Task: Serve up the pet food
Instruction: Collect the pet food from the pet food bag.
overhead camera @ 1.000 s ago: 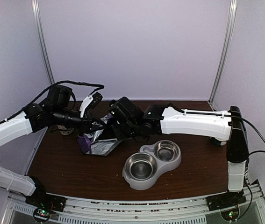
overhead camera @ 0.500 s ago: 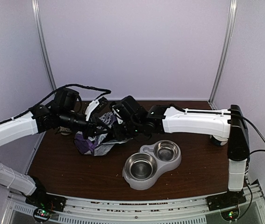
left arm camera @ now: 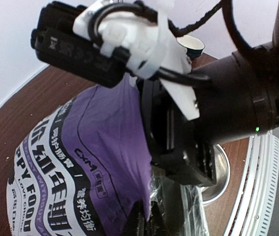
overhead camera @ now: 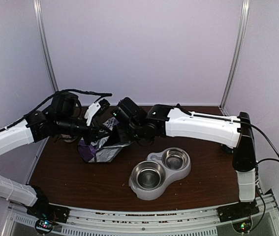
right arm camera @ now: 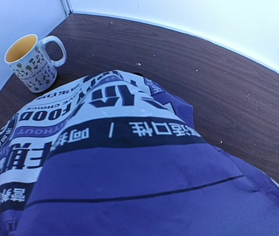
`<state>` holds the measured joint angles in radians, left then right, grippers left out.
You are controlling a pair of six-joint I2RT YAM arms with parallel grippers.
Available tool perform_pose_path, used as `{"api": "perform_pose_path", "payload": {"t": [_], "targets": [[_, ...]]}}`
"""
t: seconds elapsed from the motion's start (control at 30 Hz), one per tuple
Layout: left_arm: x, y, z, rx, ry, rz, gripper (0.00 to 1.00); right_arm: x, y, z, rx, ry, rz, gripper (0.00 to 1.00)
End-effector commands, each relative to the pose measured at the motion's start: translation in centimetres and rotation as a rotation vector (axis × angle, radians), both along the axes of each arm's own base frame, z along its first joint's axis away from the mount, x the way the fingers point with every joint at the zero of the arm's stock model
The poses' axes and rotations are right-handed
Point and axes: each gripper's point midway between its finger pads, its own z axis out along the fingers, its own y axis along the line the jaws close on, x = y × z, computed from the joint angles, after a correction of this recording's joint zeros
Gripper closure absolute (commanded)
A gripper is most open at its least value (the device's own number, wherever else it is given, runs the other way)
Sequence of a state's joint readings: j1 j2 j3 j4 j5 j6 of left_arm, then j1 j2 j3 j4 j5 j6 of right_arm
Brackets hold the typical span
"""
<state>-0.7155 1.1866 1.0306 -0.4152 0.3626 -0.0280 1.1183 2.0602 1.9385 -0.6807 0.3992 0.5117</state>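
Observation:
The purple-and-white puppy food bag [overhead camera: 97, 150] rests on the table left of centre, its top pulled up between both grippers. My left gripper [overhead camera: 103, 133] is shut on the bag's purple edge [left arm camera: 151, 196] at the mouth, its fingertips [left arm camera: 140, 222] pinching it. My right gripper [overhead camera: 125, 133] presses on the opposite side of the mouth; its black body [left arm camera: 178, 147] shows in the left wrist view. The bag [right arm camera: 129, 167] fills the right wrist view and hides those fingers. No kibble is in view. The grey double bowl [overhead camera: 151, 189] shows only bare steel.
A patterned mug [right arm camera: 33, 61] with a yellow inside stands at the far left corner, behind the bag. One steel bowl [left arm camera: 218, 169] lies to the right of the bag, nearer the front. White walls and metal posts [overhead camera: 45, 49] close the back and sides.
Both grippers and the bag's top first shifted right and nearer, then moved back left and farther away. The right arm's forearm now sits higher. The bowls have not moved.

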Motion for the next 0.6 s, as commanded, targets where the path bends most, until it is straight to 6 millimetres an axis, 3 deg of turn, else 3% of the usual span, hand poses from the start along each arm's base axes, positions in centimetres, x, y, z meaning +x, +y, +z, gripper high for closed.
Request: {"api": "perform_pose_path", "payload": {"t": [0.0,0.2,0.4,0.5,0.57], "targets": [[0.6,0.5,0.4,0.012,-0.055,0.025,1.0,0.5,-2.1,-2.1,-0.058,0.007,-0.142,1.0],[-0.4,-0.6,1.1,-0.045,-0.003,-0.03,1.0,-2.4,2.8,-1.4,0.186,0.094,0.031,1.0],[0.8,0.4,0.7,-0.003,-0.002,0.059,1.0,-5.3,5.2,-1.3,0.23,0.15,0.136,1.0],[0.6,0.4,0.6,-0.009,-0.034,0.043,1.0,-7.3,6.8,-0.1,0.271,0.165,0.211,1.0],[0.7,0.7,0.6,-0.013,-0.062,0.047,1.0,-7.8,6.7,1.0,0.249,0.135,0.21,1.0]]}}
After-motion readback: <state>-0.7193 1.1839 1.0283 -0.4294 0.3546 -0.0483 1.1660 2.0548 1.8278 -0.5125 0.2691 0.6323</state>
